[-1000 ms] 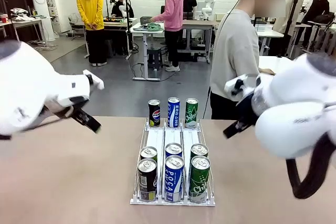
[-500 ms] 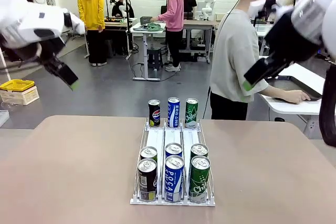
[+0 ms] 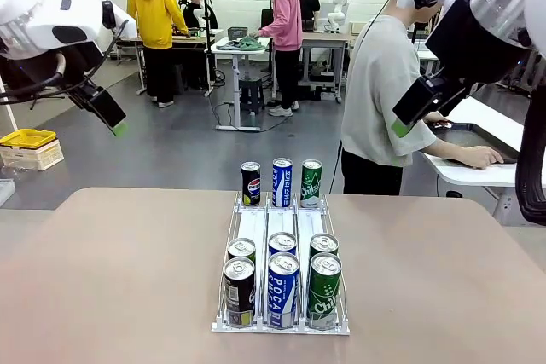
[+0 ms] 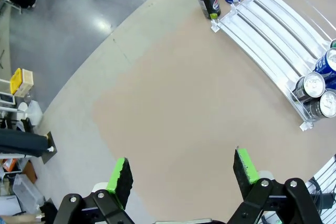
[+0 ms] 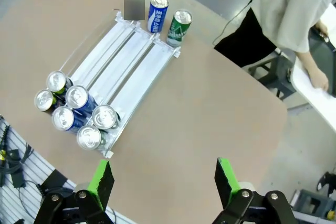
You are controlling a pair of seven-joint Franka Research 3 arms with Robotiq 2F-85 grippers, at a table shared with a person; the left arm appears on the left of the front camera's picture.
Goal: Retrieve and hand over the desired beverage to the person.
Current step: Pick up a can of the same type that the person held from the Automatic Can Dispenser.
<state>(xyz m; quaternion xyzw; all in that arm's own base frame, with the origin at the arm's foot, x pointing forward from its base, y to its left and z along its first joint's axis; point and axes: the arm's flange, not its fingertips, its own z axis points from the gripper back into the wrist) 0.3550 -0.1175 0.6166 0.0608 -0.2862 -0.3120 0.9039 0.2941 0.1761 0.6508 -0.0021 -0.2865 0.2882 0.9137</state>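
Observation:
A white three-lane can rack (image 3: 253, 226) sits mid-table. Each lane holds one kind: black Pepsi cans (image 3: 240, 291) on the left, blue Pocari cans (image 3: 282, 289) in the middle, green cans (image 3: 324, 290) on the right. One can of each stands at the far end, two at the near end. The person in the grey sweatshirt (image 3: 384, 100) stands beyond the far right corner, hands on a side desk. My left gripper (image 4: 181, 174) hangs open high above the table's left; my right gripper (image 5: 164, 179) hangs open high on the right. Both hold nothing.
Bare tabletop (image 3: 111, 279) lies on both sides of the rack. A white side desk (image 3: 478, 172) stands at the right beyond the table. A yellow crate (image 3: 30, 138) lies on the floor at the left. Other people work at benches far behind.
Both arms have risen from low beside the camera to high above the table's sides. Over the last half second they barely shifted. The cans have not moved.

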